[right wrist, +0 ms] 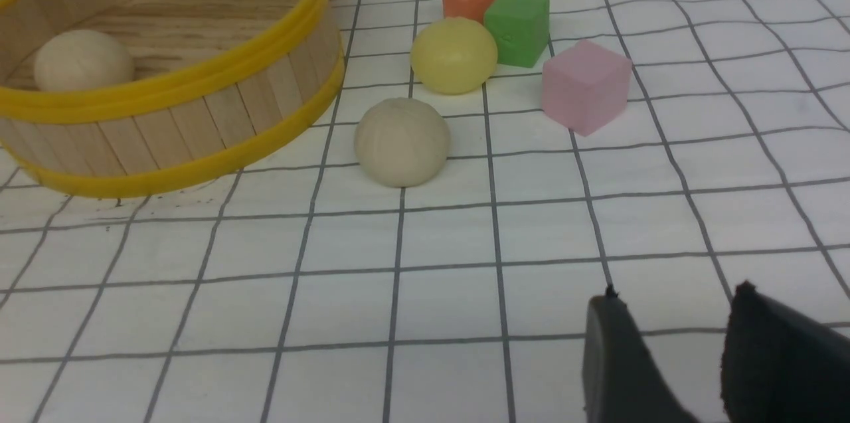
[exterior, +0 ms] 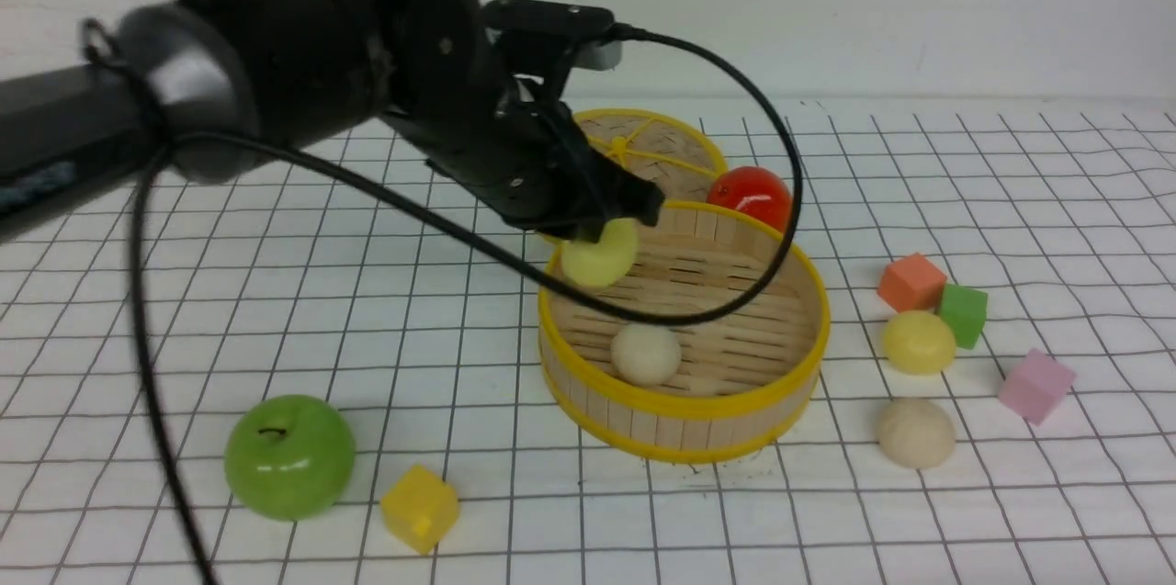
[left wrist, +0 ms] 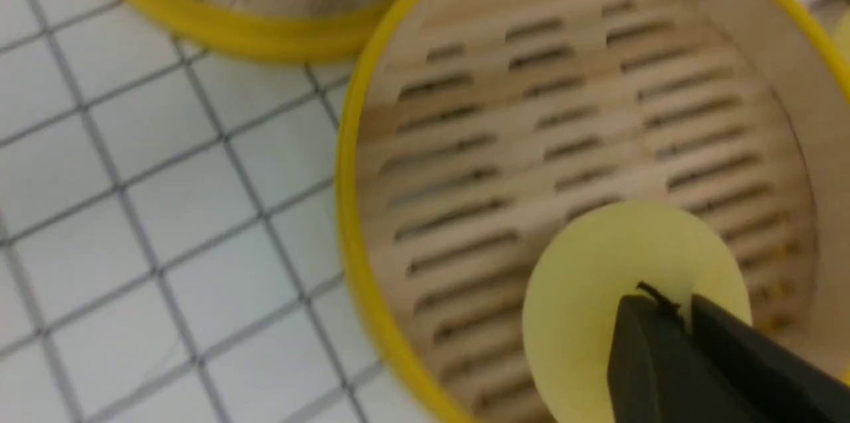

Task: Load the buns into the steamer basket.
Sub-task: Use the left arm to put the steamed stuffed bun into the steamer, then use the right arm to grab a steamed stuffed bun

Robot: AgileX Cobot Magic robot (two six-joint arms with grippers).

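My left gripper [exterior: 614,216] is shut on a pale yellow bun [exterior: 599,256] and holds it above the left part of the steamer basket [exterior: 682,410]. In the left wrist view the bun [left wrist: 597,290] hangs over the basket's slatted floor [left wrist: 531,117]. An off-white bun [exterior: 646,353] lies inside the basket, also in the right wrist view [right wrist: 82,60]. A pale yellow bun [exterior: 918,342] and an off-white bun [exterior: 915,432] lie on the table right of the basket. My right gripper [right wrist: 674,297] is open and empty, low over the table; it is out of the front view.
The woven lid [exterior: 657,144] and a red apple [exterior: 749,195] lie behind the basket. Orange [exterior: 910,282], green [exterior: 962,314] and pink [exterior: 1035,386] cubes sit at the right. A green apple [exterior: 289,455] and a yellow cube [exterior: 420,507] sit at the front left.
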